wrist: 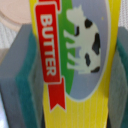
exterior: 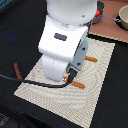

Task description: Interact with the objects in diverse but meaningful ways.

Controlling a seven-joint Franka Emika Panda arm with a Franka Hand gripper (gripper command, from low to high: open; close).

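Exterior view: arm bulk low over a woven mat (exterior: 95,90) on the dark desk (exterior: 15,45), hiding the tool itself and whatever sits between its fingers. Sausage (exterior: 16,71) lying off the mat toward this view's left, well apart from the arm, long axis running roughly away from the camera. Two orange-brown handles poking out from behind the arm, one near (exterior: 91,58), one further back; too little visible to say fork or knife. Tomato (exterior: 98,12) just showing past the arm at the back, beside a grey pot (exterior: 122,17). No carton in sight.

Wrist view: butter box (wrist: 75,60) filling the picture, yellow with a red "BUTTER" ribbon and a cow. Grey fingers (wrist: 20,75) with green pads flanking it on both sides, tool (wrist: 75,70) narrowed onto the box, pads apparently touching its faces. Long axis of the box running along the gap between the fingers, slightly tilted, flat faces toward the pads. Lifted or resting on the mat: cannot tell.

Judgement: box already inside the grasp, so any coming move depends on that squeeze across the thin dimension holding without the box pivoting.
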